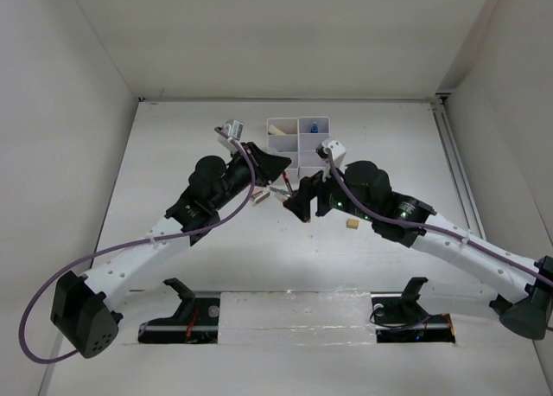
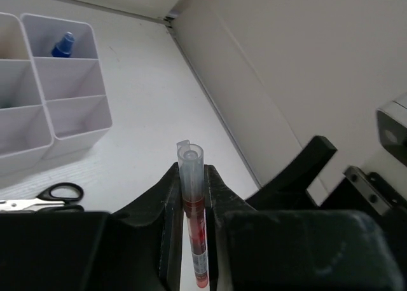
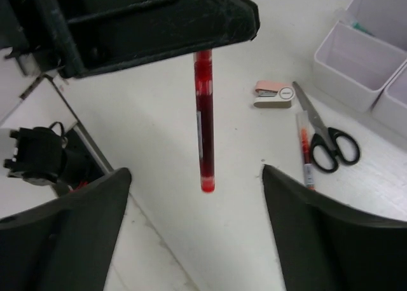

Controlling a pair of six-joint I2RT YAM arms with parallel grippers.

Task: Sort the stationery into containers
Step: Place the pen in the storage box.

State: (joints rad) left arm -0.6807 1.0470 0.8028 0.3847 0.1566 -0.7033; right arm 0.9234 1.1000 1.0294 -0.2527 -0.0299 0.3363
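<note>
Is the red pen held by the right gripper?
No, the left gripper clamps the red pen; the right gripper stands open, apart from it.

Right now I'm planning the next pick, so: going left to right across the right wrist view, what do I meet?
Red pen hanging from the left gripper → pink stapler → scissors → white containers. The second pen overlaps the scissors, so it is left out.
</note>
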